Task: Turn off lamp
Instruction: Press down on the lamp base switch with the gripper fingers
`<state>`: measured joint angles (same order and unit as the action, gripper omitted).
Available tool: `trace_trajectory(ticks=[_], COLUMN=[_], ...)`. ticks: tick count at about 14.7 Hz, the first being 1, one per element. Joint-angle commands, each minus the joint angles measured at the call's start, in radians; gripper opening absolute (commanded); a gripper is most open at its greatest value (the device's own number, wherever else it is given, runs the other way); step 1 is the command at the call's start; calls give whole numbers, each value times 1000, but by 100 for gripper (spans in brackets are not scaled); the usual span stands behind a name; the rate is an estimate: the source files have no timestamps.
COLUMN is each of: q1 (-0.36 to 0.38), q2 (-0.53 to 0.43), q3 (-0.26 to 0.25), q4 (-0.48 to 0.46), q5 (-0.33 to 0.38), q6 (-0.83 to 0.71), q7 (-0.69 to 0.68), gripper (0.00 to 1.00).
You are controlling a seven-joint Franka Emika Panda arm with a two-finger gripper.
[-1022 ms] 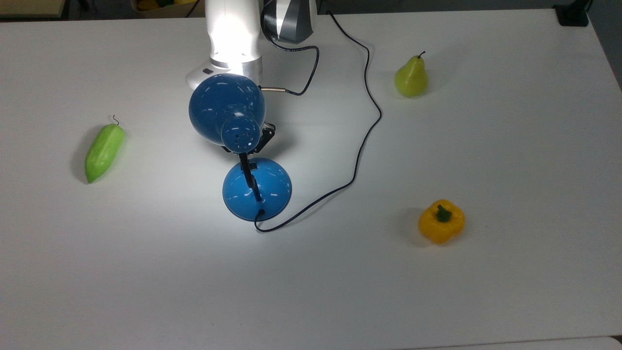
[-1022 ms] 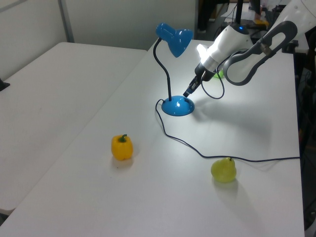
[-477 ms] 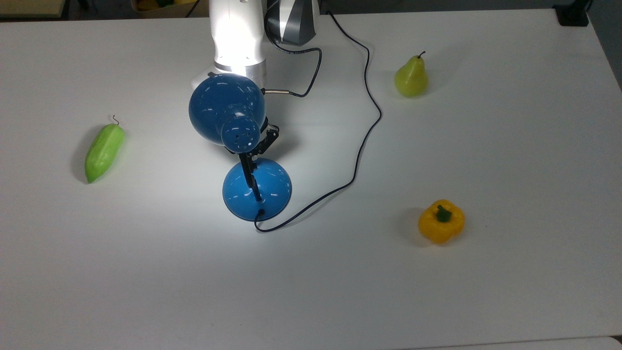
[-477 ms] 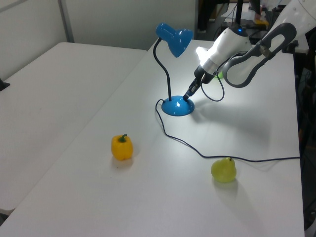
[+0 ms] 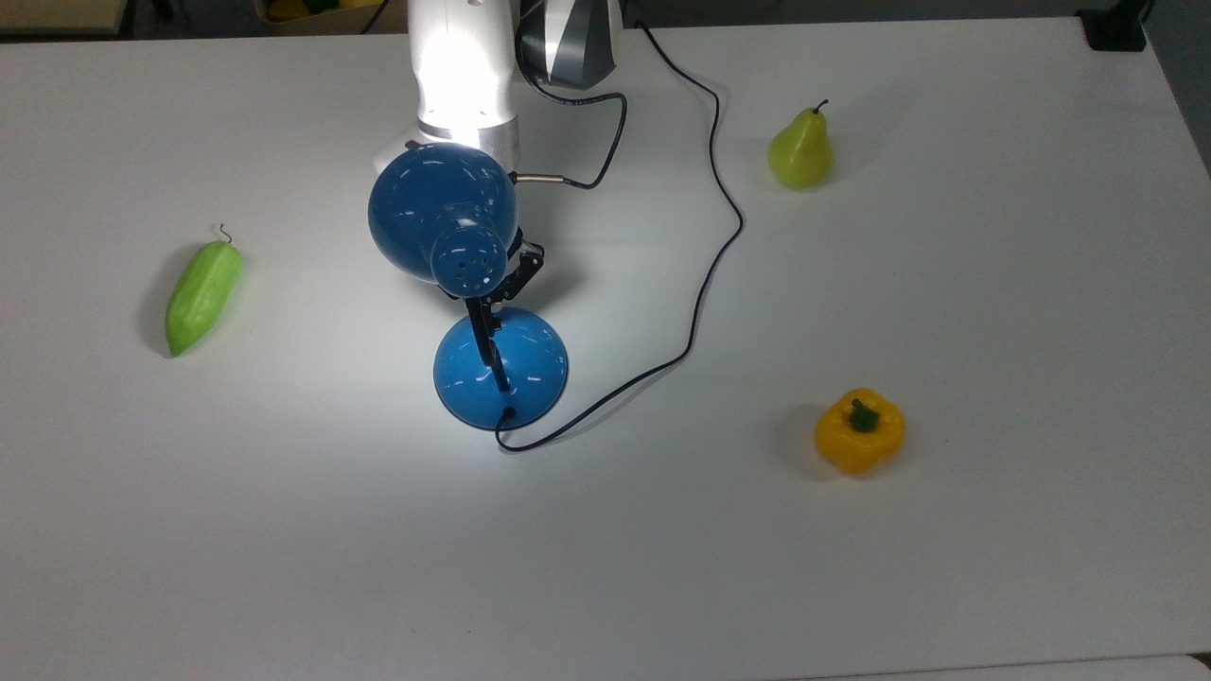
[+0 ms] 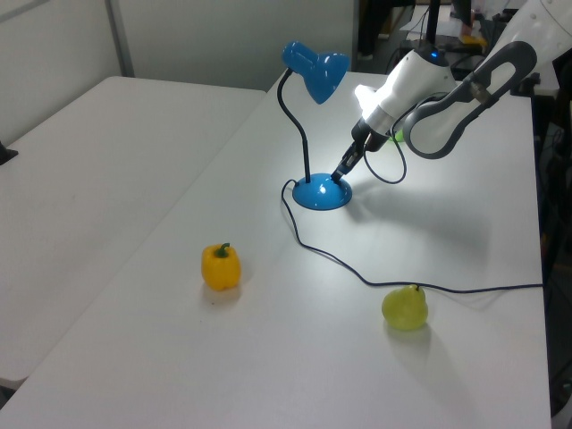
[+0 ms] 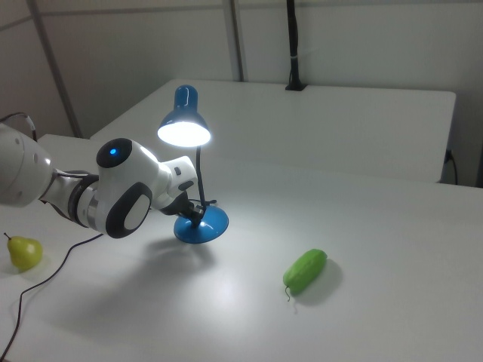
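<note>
The blue lamp stands mid-table and is lit, its dome shade throwing a bright pool on the white table. Its thin black neck rises from the round blue base. A black cord runs from the base to the table's far edge. My gripper reaches down under the shade, fingers shut into a narrow black tip. The tip rests on the top of the base, on the side facing the arm. The switch itself is hidden by the tip.
A green pear stands at the top view's upper right. A yellow bell pepper sits at the top view's lower right. A long green vegetable lies at the top view's left.
A second ago the gripper tip hovered just off the base; it has since come down onto the base top and stayed there. The lamp remains lit.
</note>
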<state>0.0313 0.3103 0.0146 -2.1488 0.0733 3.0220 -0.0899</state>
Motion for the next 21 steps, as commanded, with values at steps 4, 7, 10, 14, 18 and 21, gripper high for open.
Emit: trace_trajectory(ticks=[4,7,10,14,18,21], q1=[21,21,21,16,13,15], q2=[12,10,6,-14,-28,-28], q3=[1,1,1,1,1,1], q4=[-29,-46,-59,-69,-68,-68], q5=[5,5,5,5,5,2], q6=[-34,-35,-35,-84,-138,-155], q7=[-11,-42,-74,-111,-142,-162], gripper=[0,0,0,0,0,0])
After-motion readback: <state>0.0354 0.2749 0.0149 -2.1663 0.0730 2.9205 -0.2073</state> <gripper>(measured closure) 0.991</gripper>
